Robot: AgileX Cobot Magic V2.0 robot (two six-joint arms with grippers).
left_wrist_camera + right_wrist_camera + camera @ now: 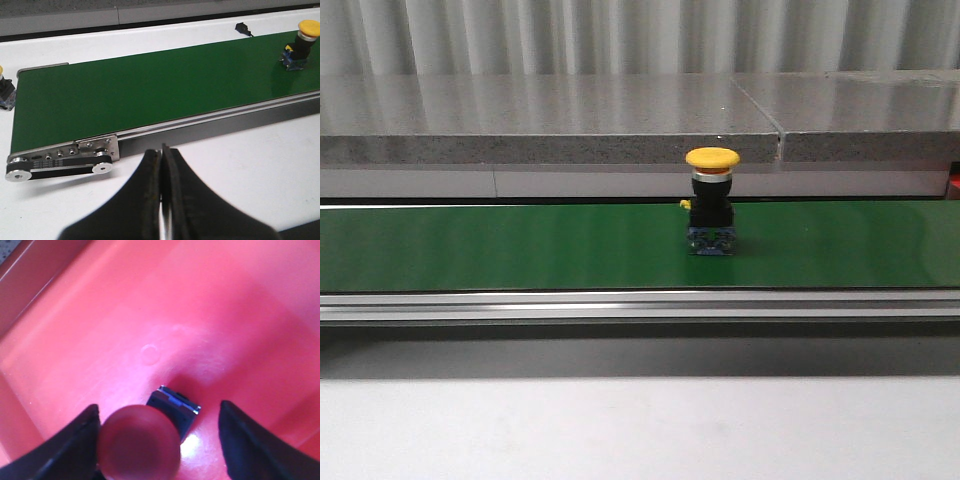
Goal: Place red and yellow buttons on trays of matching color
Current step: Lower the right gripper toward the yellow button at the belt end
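A yellow button (712,200) with a black body and blue base stands upright on the green conveyor belt (520,245); the left wrist view shows the same yellow button (302,42) far along the belt. My left gripper (162,150) is shut and empty above the white table, well short of it. My right gripper (159,407) is open over the red tray (200,315). The red button (139,440) stands on the tray floor between the fingers, against one finger (75,440) and apart from the other. The yellow tray is out of view.
A second yellow-capped button (5,90) is cut off by the frame edge beside the belt's end. The belt's end roller bracket (65,157) lies near my left gripper. A small black object (242,27) lies on the table beyond the belt. A grey stone ledge (550,120) runs behind it.
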